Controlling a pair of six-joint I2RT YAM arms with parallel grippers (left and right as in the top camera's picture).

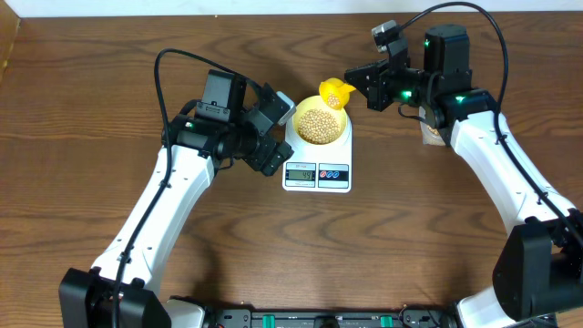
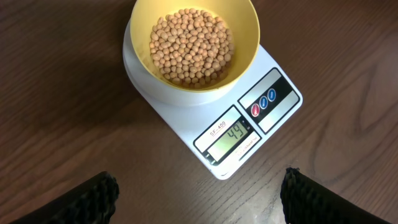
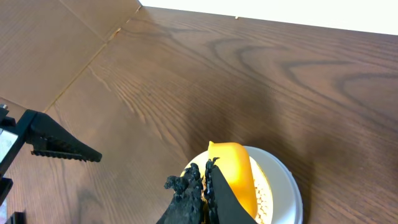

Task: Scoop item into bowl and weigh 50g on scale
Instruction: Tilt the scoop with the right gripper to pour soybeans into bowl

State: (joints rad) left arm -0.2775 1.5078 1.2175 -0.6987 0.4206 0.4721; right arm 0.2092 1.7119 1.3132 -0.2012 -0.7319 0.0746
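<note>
A pale yellow bowl point(image 2: 246, 28) heaped with the item, beige beans point(image 2: 189, 46), stands on the white scale point(image 2: 186, 121), whose display point(image 2: 235, 133) reads 49. My left gripper point(image 2: 199, 202) hangs open just left of the scale point(image 1: 317, 155), its fingers point(image 2: 93, 199) wide apart over bare wood. My right gripper point(image 3: 204, 174) is shut on the handle of a bright yellow scoop point(image 3: 233, 174), held over the far rim of the bowl point(image 1: 342, 118). The scoop point(image 1: 335, 93) hides part of the beans point(image 3: 264, 200); I can see beans inside it.
The dark wooden table point(image 1: 91, 82) stretches around the scale. A cardboard panel point(image 3: 56, 37) lies at the table's far left. A finger of the left gripper point(image 3: 59, 144) shows at the left of the right wrist view.
</note>
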